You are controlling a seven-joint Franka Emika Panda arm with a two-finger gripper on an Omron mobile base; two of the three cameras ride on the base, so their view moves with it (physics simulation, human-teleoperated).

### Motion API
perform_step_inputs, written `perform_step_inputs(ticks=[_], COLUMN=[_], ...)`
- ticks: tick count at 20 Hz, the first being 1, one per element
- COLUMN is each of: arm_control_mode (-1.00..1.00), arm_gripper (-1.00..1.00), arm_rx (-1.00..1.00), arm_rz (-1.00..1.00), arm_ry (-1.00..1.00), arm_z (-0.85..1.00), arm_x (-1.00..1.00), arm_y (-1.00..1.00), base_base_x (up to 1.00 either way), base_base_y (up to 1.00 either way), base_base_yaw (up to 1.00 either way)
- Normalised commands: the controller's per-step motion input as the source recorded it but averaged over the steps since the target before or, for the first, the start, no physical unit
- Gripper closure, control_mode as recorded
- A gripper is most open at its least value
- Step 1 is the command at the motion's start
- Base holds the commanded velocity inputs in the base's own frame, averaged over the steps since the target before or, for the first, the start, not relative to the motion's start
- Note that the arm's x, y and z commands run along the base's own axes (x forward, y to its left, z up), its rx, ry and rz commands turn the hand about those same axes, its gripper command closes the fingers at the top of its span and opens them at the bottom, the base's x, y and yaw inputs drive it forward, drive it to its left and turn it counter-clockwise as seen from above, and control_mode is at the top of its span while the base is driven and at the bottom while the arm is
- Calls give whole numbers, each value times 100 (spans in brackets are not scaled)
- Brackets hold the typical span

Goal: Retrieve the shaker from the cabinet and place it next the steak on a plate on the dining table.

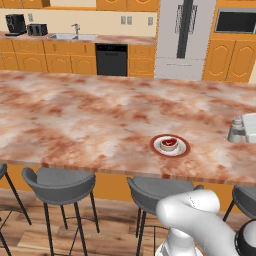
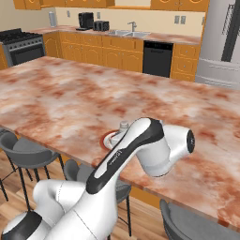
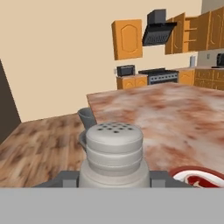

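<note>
So the gripper (image 3: 114, 181) is clamped tight round the shaker (image 3: 114, 154), held upright just beside the plate (image 3: 202, 179) with the steak (image 3: 203, 180), presumably ready for setting down on the dining table (image 1: 90, 115).

I'm looking across a kitchen with cream walls (image 1: 75, 17) and orange base cabinets (image 1: 47, 56) along the far side. A steel sink (image 1: 75, 36) sits in that worktop, a black dishwasher (image 1: 111, 60) beneath it, a silver fridge (image 1: 185, 37) further right. Grey bar stools (image 1: 60, 186) stand on a wood-plank floor (image 3: 39, 144). A black stove (image 2: 23, 47) and range hood (image 3: 158, 31) occupy the left wall.
</note>
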Motion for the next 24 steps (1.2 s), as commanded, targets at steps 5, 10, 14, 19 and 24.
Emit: perform_step_inputs(ticks=[5, 10, 14, 19, 24], arm_control_mode=[-100, -100, -100, -100, -100], arm_gripper=[100, 100, 100, 100, 100], arm_rx=[0, 0, 0, 0, 0], arm_rz=[0, 0, 1, 5, 6], arm_ry=[1, 2, 0, 0, 0], arm_z=[-27, -35, -31, -31, -36], arm_x=[33, 18, 7, 3, 5], arm_y=[14, 0, -7, -10, 0], base_base_x=[0, 0, 0, 0, 0], base_base_y=[0, 0, 0, 0, 0], base_base_yaw=[0, 0, 0, 0, 0])
